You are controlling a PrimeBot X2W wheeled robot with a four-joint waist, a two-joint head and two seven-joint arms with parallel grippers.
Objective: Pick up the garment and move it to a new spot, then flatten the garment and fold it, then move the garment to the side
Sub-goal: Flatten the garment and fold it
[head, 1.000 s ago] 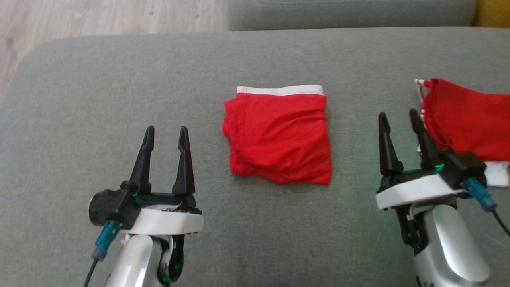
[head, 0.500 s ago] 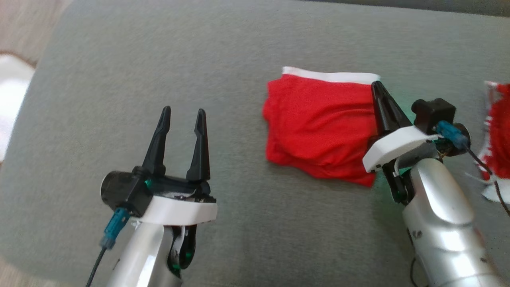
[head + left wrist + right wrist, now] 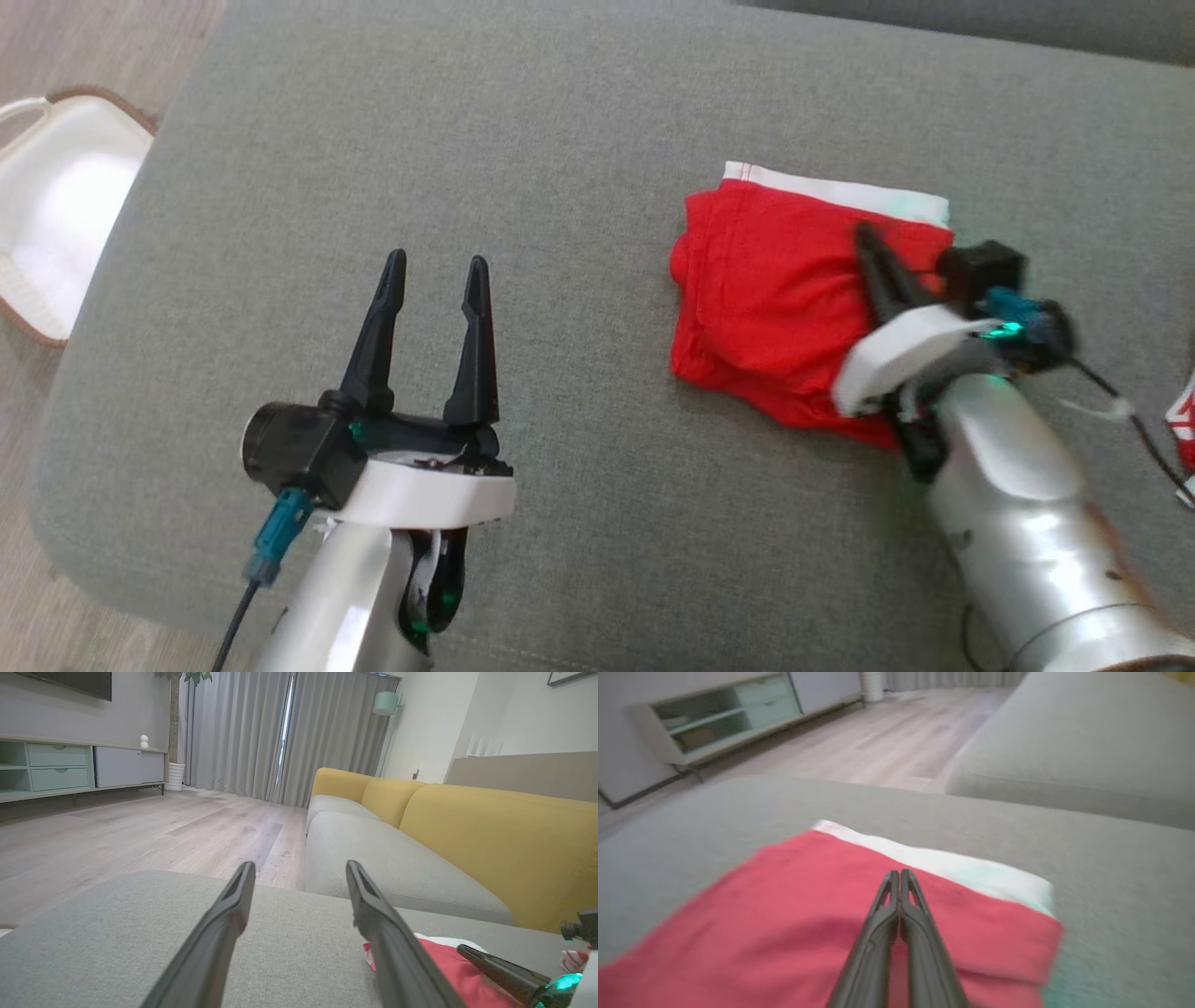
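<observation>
I am looking at a broad grey cushion that takes up most of the head view, with pale wooden floor past its far left corner. A white basket with a brown rim sits on that floor just off the cushion's left edge. In the left wrist view, a sofa with a yellow backrest stands beyond the cushion's far edge, and grey curtains hang further back.

The garment, a pair of red shorts with a white waistband, lies folded into a rough square on the right half of the cushion. Its waistband is turned to the cushion's far side. The folded layers show along the edge nearest me, and the cloth is slightly rumpled.

My right gripper reaches in from the cushion's near right and sits over the right part of the shorts. In the right wrist view its two fingers are pressed together, tips pointing at the red cloth just short of the waistband. I see no fabric between them, and I cannot tell whether the tips touch the cloth.

My left gripper hangs over the cushion's near left part, well apart from the shorts. Its fingers are spread wide with nothing between them.

A scrap of another red and white cloth shows at the cushion's right edge.
</observation>
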